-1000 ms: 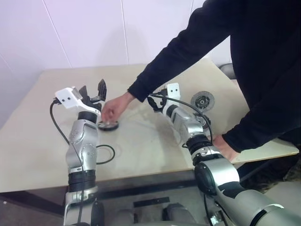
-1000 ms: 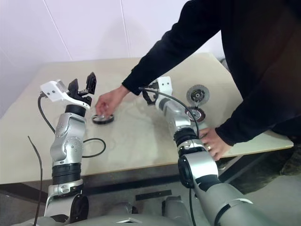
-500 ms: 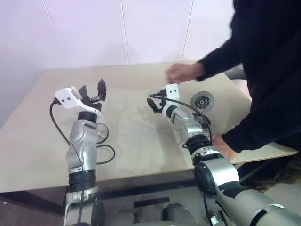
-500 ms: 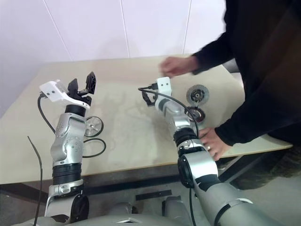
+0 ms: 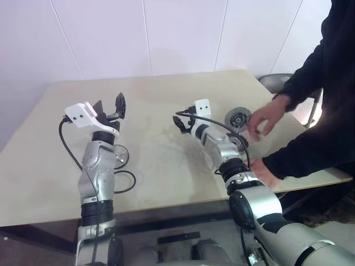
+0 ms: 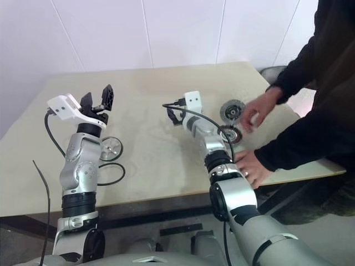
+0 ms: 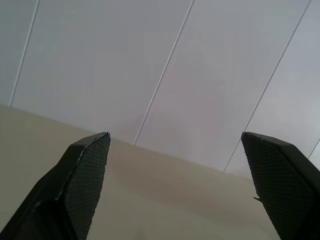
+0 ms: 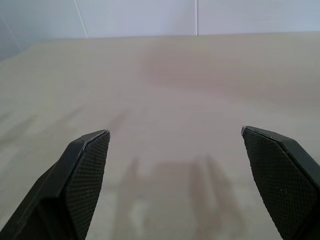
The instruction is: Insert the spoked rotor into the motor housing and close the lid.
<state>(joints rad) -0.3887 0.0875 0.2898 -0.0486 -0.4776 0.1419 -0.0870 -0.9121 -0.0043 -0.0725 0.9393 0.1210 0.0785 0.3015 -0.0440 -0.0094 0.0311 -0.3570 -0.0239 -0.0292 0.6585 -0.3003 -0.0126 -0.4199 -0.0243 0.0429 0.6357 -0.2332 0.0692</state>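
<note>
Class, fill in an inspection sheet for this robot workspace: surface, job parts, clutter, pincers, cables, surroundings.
Surface: beige table.
Job's things: spoked rotor beside the left arm; lid and motor housing beside the right arm.
Clutter: nothing seen.
Grippers: left pincer and right pincer open, empty.
Cables: black cable looped on the table.
Surroundings: white wall; person's hand at the lid, other hand on the table edge.

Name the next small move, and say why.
Probably bring the left tool down toward the spoked rotor: that tool is open, empty and raised, and the rotor lies on the table beside its forearm. A person's hand is at the lid, so the right side should wait.
</note>
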